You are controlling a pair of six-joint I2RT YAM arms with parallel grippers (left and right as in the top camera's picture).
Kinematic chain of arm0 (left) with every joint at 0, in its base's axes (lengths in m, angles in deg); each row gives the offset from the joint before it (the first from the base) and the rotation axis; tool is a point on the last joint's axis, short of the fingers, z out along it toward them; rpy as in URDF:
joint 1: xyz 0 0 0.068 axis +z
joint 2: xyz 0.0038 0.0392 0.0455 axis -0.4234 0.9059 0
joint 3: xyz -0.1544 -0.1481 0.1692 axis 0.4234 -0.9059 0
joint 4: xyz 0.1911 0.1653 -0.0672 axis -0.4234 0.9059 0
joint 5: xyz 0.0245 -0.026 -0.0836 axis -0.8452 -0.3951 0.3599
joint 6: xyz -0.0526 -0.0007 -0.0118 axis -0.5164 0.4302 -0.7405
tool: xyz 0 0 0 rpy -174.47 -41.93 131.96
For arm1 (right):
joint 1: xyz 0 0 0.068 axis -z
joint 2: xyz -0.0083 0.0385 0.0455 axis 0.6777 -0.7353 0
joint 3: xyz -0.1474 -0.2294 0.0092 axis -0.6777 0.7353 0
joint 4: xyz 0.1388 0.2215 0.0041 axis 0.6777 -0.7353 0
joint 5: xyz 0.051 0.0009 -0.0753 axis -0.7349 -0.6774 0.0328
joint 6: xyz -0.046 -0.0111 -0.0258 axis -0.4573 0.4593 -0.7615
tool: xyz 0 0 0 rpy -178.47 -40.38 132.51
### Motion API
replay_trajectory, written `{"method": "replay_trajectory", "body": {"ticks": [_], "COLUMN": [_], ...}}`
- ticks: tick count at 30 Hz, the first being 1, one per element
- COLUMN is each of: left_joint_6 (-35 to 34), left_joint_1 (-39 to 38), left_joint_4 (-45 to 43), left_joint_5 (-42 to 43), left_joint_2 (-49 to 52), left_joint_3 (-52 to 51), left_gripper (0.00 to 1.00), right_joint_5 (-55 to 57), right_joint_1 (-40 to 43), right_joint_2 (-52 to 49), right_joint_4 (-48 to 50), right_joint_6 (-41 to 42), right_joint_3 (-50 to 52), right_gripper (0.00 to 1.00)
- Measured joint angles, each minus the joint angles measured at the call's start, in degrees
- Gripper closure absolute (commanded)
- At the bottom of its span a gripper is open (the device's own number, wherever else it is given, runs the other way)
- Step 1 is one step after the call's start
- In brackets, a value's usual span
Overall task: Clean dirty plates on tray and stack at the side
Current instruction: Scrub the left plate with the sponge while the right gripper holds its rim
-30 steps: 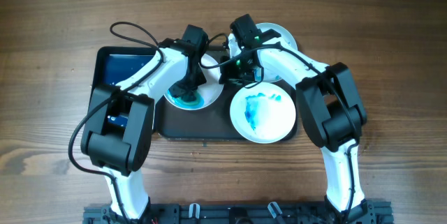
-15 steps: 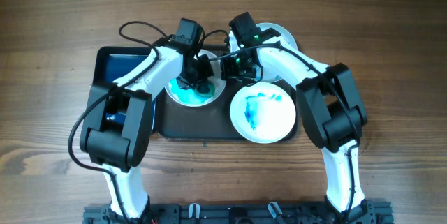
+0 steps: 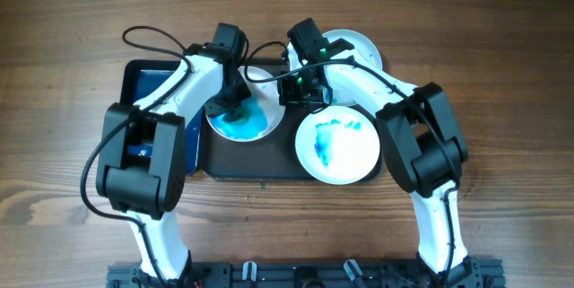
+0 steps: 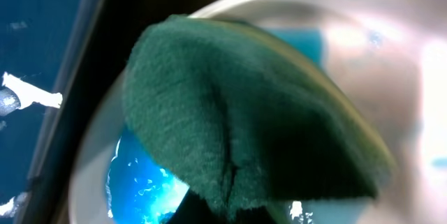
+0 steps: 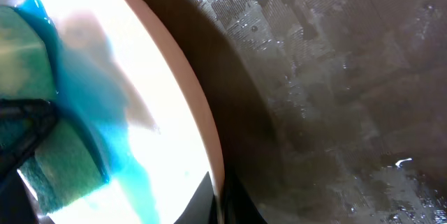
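left arm [image 3: 184, 86] and right arm [image 3: 377, 77] meeting over the left plate [image 3: 256, 122], sponge [image 4: 237, 112] covering a small part of it, right arm overhanging the back plate [image 3: 363, 46], front plate [image 3: 338, 149] lying reachable from above

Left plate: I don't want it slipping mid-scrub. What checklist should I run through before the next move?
1. Sponge gripped by left gripper: ok, the right wrist view shows dark fingers clamped on it.
2. Sponge touching left plate: ok.
3. Left plate clean: not ok, blue smear on it.
4. Right gripper holding that plate's rim: cannot tell, it sits at the rim but the grip is hidden.
5. Front plate clean: not ok, blue smears.
6. Left plate on tray: ok.
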Motion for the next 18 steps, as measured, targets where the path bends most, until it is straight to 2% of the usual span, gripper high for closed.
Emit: {"method": "replay_trajectory", "body": {"ticks": [6, 7, 10, 13, 16, 18], "left_joint_6": [15.08, 15.98, 17.68, 17.35, 13.99, 8.76], "left_joint_1": [0.22, -0.83, -2.08, -2.25, -2.34, -2.71], "left_joint_4": [-2.08, -3.45, -7.26, -9.66, -10.23, -8.50], "left_joint_5": [17.20, 21.40, 25.55, 25.46, 19.28, 11.13], "left_joint_2": [0.07, 0.24, 0.63, 0.70, 0.70, 0.66], "left_joint_3": [-0.33, -0.44, -0.72, -0.74, -0.74, -0.57], "left_gripper": [0.96, 0.96, 0.96, 0.96, 0.96, 0.96], "right_joint_5": [0.11, 0.11, 0.11, 0.15, 0.15, 0.13], "right_joint_1": [0.74, 0.74, 0.74, 0.76, 0.74, 0.74], "right_joint_2": [0.00, 0.00, 0.00, 0.00, 0.00, 0.00], "right_joint_4": [-0.57, -0.57, -0.57, -0.52, -0.48, -0.33], "right_joint_6": [-0.04, -0.04, -0.02, 0.00, 0.00, 0.00], "right_joint_3": [0.00, 0.00, 0.00, 0.00, 0.00, 0.00], "right_gripper": [0.96, 0.96, 0.96, 0.96, 0.96, 0.96]}}
